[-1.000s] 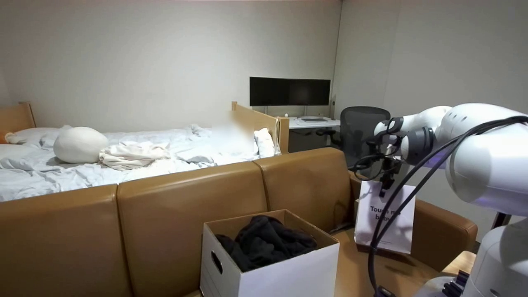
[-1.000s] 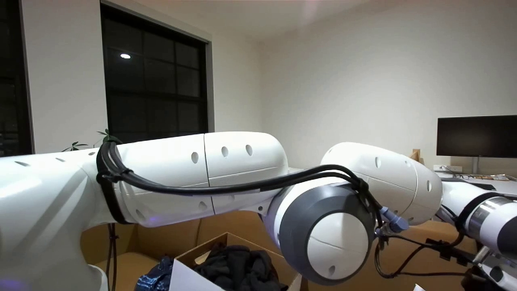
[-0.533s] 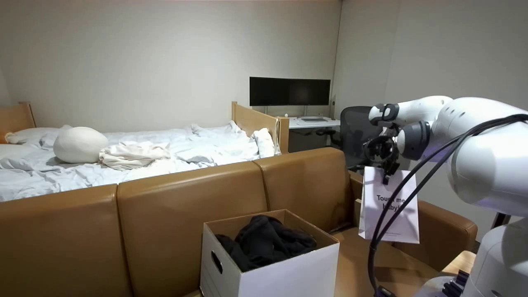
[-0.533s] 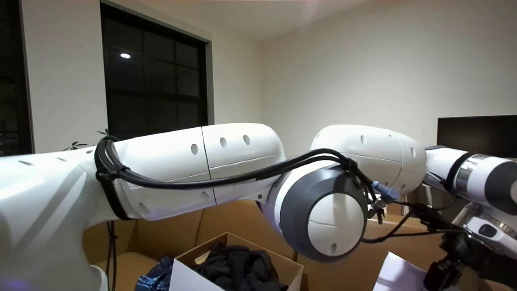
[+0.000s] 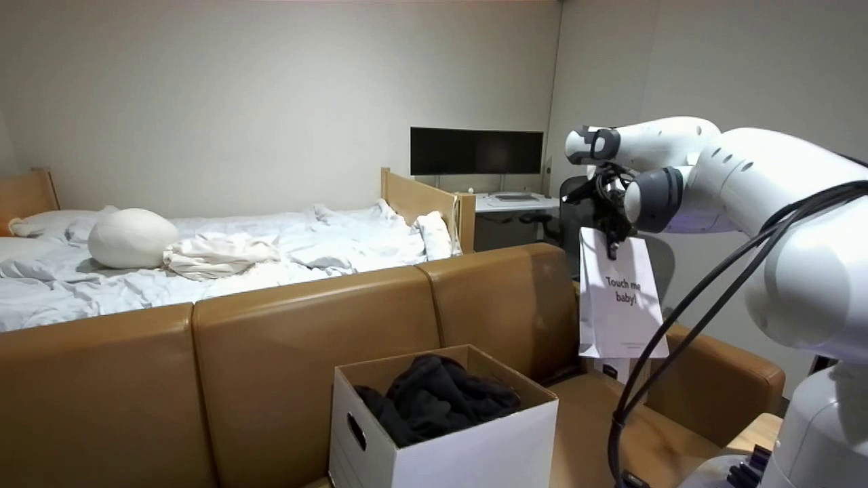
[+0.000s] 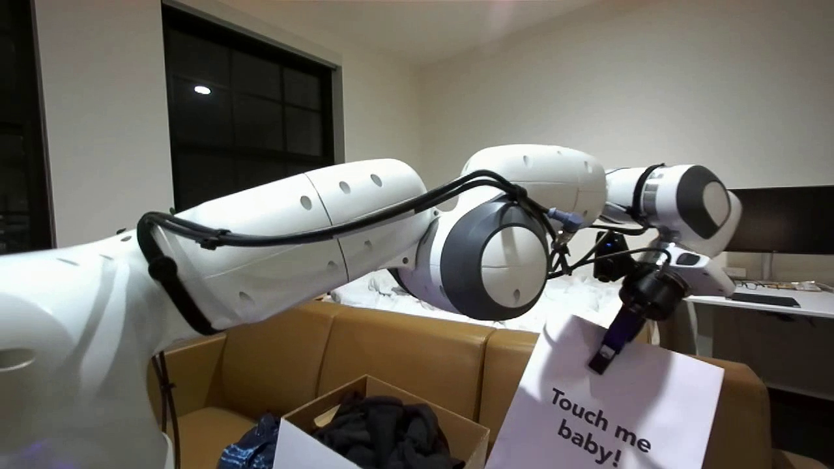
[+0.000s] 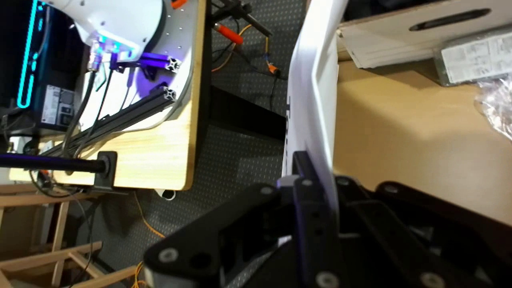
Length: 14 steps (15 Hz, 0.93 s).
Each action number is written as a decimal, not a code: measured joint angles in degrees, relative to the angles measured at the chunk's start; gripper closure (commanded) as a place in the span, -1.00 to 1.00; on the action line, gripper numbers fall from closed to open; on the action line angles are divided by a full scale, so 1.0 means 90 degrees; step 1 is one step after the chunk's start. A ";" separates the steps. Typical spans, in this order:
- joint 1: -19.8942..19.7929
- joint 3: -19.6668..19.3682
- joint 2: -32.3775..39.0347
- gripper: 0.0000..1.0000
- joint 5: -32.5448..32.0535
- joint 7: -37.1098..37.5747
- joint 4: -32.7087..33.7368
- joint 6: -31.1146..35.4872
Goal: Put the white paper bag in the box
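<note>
Right of centre in an exterior view, white paper bag (image 5: 618,305): hangs in the air by its top edge, near the right end of the brown sofa (image 5: 312,339), well apart from the white box (image 5: 475,447) and higher in the frame.
Bag's lean: close to upright there; in the lower right of an exterior view its print (image 6: 599,420) slants, the top edge lower at its right end.
Paper: likely light and thin, stiff enough to hold flat faces, yet quick to crease; smooth, so it may pivot or slip if jerked. Whether anything is inside cannot be told.
Place to hold: the middle of the top edge looks best, letting the body hang below; a hard squeeze lower down would probably crumple it.
Gripper (image 6: 601,360): jaws nearly together, clamped on the paper near the middle of that edge, a finger (image 7: 312,216) on the printed face, its mate behind. How many layers are pinched is unclear.
Box: lower middle of the frame, open-topped, with black fabric (image 5: 444,400) heaped inside.
</note>
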 measured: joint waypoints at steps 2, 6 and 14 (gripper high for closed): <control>0.0366 -0.0068 -0.0156 0.99 -0.0198 -0.0332 -0.0001 -0.0329; 0.1218 -0.0281 -0.0276 0.99 -0.0688 -0.1027 -0.0001 -0.0579; 0.3121 -0.0739 -0.0174 0.99 -0.1856 -0.2252 -0.0134 -0.0667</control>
